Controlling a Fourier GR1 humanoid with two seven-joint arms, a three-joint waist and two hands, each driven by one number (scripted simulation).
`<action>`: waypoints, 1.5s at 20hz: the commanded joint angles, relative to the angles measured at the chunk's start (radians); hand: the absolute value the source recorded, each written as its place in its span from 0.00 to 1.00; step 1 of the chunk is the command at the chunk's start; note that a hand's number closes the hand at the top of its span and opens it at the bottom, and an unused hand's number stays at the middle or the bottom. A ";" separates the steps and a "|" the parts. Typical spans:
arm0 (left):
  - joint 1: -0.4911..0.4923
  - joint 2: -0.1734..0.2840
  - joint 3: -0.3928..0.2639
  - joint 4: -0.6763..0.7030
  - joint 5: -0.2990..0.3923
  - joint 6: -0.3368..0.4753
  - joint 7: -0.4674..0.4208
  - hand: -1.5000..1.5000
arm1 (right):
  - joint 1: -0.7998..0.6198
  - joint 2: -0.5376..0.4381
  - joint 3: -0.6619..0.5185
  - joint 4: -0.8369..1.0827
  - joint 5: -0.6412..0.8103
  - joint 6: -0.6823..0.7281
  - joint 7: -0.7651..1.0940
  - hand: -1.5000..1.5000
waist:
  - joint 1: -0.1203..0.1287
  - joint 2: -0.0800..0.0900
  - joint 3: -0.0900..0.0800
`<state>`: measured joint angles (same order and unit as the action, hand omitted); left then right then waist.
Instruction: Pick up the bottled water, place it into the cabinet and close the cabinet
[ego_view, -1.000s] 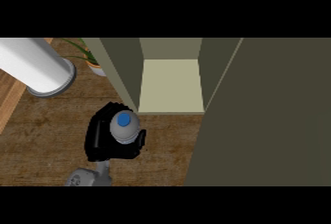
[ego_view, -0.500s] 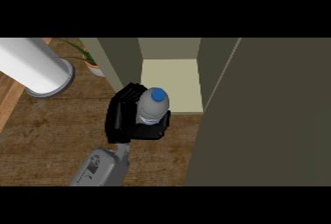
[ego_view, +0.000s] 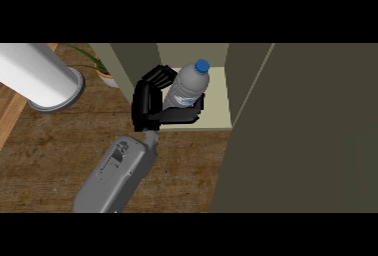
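Observation:
The bottled water (ego_view: 186, 87) is clear with a blue cap and leans slightly to the right. My left hand (ego_view: 151, 100) is shut on it, fingers curled round its far side and thumb across its lower part. Hand and bottle are at the mouth of the cabinet, over the front of its pale shelf (ego_view: 215, 111). The bottle's base is hidden behind the thumb, so I cannot tell whether it touches the shelf. The cabinet door (ego_view: 310, 140) stands open, a large olive panel filling the right side. My right hand does not show.
A thick white cylinder (ego_view: 40, 77) lies at the upper left over the wooden counter (ego_view: 52, 160). A small potted plant (ego_view: 96, 62) stands just left of the cabinet's side wall (ego_view: 133, 60). My grey forearm (ego_view: 118, 172) crosses the counter's lower middle.
My left hand has carried the bottle away from me and to the right, from over the counter to the cabinet opening. More of the forearm now shows.

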<state>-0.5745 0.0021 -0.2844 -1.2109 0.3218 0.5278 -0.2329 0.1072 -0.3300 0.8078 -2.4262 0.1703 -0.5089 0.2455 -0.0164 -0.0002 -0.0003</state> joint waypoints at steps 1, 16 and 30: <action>-0.056 -0.002 0.002 0.105 -0.024 0.018 -0.029 1.00 | 0.005 -0.010 0.007 -0.130 0.067 0.011 0.092 0.00 | 0.000 0.000 0.000; -0.394 -0.002 0.155 0.621 -0.071 0.056 -0.081 1.00 | 0.036 -0.065 -0.008 -0.154 0.002 0.021 0.033 0.00 | -0.024 0.008 0.000; -0.487 0.002 0.230 0.951 -0.093 0.124 -0.242 1.00 | 0.012 -0.048 0.011 -0.084 0.003 0.013 -0.003 0.00 | -0.044 0.020 -0.001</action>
<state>-1.0494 0.0038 -0.0951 -0.3350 0.2218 0.6612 -0.4060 0.1169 -0.3749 0.8021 -2.4553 0.1405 -0.5055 0.2211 -0.0545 0.0130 -0.0008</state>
